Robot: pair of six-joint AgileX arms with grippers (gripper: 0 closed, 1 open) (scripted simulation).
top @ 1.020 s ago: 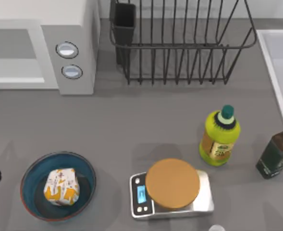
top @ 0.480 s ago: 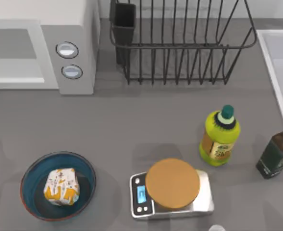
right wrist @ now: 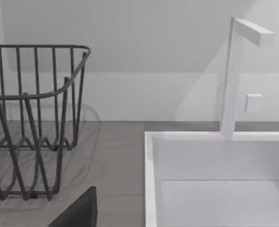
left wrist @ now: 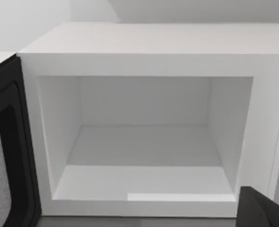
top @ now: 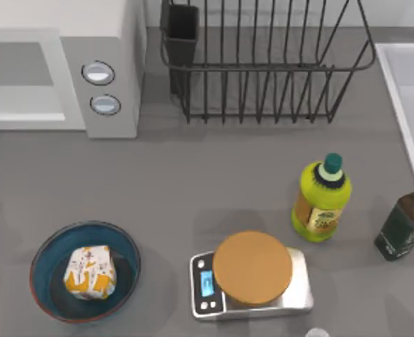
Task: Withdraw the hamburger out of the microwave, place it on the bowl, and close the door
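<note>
Hamburger [top: 89,272] already sits in the bowl [top: 46,254], near left; microwave [left wrist: 153,56] is empty. We judge its door [left wrist: 6,156] light and rigid, best pushed at the outer edge; our grippers' finger states we cannot tell.

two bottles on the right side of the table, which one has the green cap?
The yellow-green bottle, nearer the scale. Its cap is green; the dark bottle at the table's right edge has a black one.

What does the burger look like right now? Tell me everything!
The hamburger is a small rounded-square bundle wrapped in white paper printed with orange-yellow patches. It lies flat inside the bowl, about at its middle, on the dark teal inside, at the table's near left. The wrap looks closed and whole. Nothing but the bowl touches it.
</note>
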